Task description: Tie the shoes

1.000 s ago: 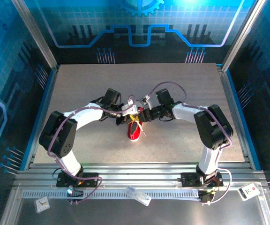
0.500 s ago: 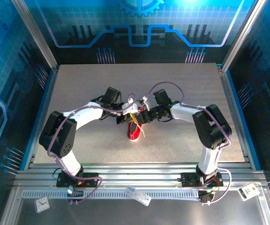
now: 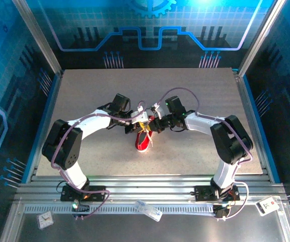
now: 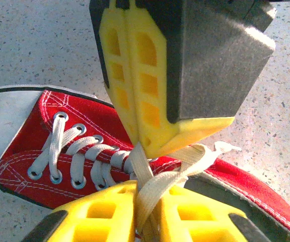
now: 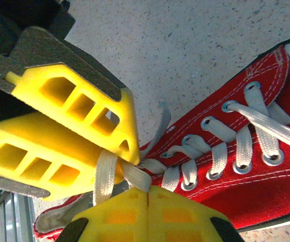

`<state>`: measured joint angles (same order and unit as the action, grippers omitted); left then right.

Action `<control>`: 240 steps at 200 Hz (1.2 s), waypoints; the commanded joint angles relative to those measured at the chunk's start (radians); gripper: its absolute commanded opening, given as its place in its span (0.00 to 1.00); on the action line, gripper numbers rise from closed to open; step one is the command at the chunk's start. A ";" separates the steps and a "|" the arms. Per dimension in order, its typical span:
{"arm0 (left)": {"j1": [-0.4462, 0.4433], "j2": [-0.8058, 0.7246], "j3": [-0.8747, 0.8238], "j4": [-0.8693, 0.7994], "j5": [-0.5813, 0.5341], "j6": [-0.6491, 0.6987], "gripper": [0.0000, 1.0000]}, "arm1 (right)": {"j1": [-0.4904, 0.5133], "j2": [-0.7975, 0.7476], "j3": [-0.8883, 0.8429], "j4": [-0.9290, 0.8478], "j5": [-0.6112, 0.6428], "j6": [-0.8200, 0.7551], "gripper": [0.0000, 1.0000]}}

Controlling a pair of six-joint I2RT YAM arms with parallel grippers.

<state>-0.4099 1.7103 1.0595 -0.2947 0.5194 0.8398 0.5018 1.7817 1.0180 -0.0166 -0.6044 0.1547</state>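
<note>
Red sneaker (image 4: 29, 126), white laces (image 4: 157, 186), speckled grey table (image 4: 34, 40)

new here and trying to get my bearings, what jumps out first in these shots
The red shoe lying mid-table between the two arms draws the eye first. Right over the top of its lacing, the left claw and the right claw meet tip to tip. Their bright yellow fingers are on the white laces, the right pair pinched shut and the left pair slightly open.
</note>
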 commanded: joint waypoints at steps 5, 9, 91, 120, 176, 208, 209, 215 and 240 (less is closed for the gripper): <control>-0.007 -0.005 0.009 -0.033 0.017 0.019 0.20 | -0.012 -0.023 -0.022 0.033 0.021 0.017 0.00; -0.006 -0.006 0.008 -0.031 0.016 0.018 0.20 | -0.010 -0.023 -0.022 0.036 0.021 0.020 0.00; 0.054 -0.130 -0.076 0.006 -0.038 -0.009 0.54 | -0.011 0.002 -0.016 0.034 0.018 0.025 0.00; 0.095 -0.187 -0.113 -0.043 -0.082 0.009 0.57 | -0.009 0.005 -0.004 0.017 0.018 0.012 0.00; 0.094 -0.117 -0.116 -0.082 -0.111 0.022 0.56 | -0.004 0.025 0.023 -0.009 0.018 -0.008 0.00; 0.090 -0.053 -0.063 -0.134 -0.119 0.001 0.58 | -0.002 0.029 0.032 -0.025 0.023 -0.018 0.00; 0.090 -0.051 -0.061 -0.137 -0.119 0.001 0.58 | -0.002 0.028 0.033 -0.025 0.023 -0.018 0.00; 0.086 -0.045 -0.055 -0.149 -0.117 -0.001 0.58 | -0.003 0.029 0.032 -0.026 0.024 -0.018 0.00; 0.065 -0.039 -0.061 -0.148 -0.117 -0.006 0.60 | -0.001 0.031 0.034 -0.028 0.029 -0.020 0.00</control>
<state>-0.3210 1.6661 0.9691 -0.3946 0.4015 0.8387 0.4973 1.7920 1.0264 -0.0189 -0.5823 0.1558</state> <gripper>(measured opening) 0.593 0.048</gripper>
